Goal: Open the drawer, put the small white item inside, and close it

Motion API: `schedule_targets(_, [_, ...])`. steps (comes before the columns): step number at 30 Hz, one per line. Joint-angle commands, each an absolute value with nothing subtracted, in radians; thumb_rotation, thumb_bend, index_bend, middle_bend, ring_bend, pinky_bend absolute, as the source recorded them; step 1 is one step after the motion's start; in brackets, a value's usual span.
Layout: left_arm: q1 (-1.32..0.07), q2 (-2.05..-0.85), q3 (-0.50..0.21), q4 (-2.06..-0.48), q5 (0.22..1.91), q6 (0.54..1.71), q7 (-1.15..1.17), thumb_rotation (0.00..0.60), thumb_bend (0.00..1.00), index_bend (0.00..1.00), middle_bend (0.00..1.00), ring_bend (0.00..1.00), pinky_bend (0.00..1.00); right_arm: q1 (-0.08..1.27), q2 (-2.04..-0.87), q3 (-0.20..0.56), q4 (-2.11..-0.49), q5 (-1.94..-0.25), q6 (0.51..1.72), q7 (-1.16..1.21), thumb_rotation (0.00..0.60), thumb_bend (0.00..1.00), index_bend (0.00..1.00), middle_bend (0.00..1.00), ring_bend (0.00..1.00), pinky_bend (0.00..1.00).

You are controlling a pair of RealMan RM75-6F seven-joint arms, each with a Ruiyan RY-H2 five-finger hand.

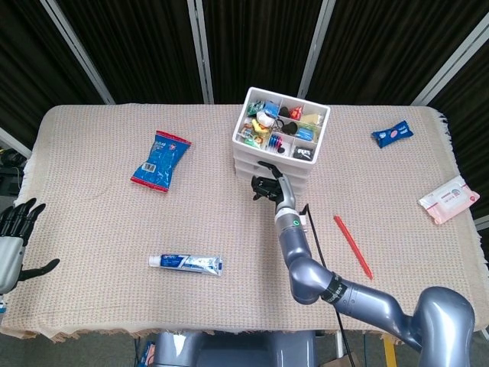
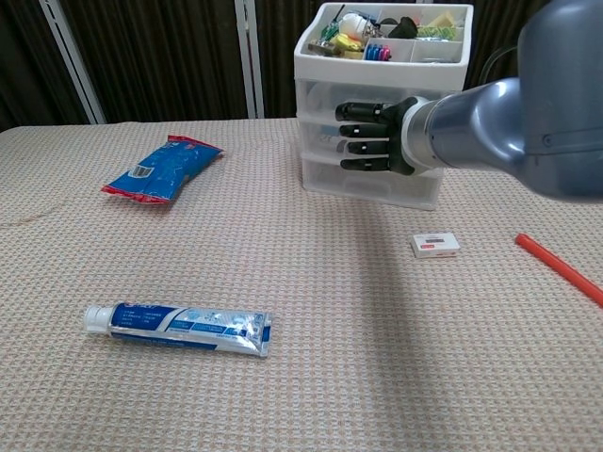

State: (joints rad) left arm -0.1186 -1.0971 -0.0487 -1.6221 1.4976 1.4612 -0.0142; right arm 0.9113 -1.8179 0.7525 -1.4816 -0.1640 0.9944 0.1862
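Right hand (image 2: 369,137) fingers curled against front of drawer unit (image 2: 325,113), grasp unclear. Small white item (image 2: 435,246) lies on desk (image 2: 311,311). Left hand (image 1: 14,233) spread, holding nothing.

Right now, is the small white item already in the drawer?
No, the small white item lies on the tablecloth in front of the drawer unit.
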Motion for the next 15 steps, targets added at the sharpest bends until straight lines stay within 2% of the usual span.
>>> schedule_targets(1, [-0.118, -1.097, -0.048, -1.623, 1.499, 1.462, -0.013, 0.6, 0.13, 0.07, 0.0, 0.0, 0.0, 0.897, -1.812, 0.748, -1.508, -0.173, 1.0, 0.188, 0.6, 0.44, 0.25, 0.73, 0.74, 0.61])
schedule_targets(15, [-0.118, -1.1, -0.046, -1.622, 1.502, 1.466, -0.006, 0.6, 0.13, 0.07, 0.0, 0.0, 0.0, 0.831, -1.78, 0.718, -1.642, -0.197, 1.026, 0.194, 0.6, 0.44, 0.25, 0.74, 0.74, 0.61])
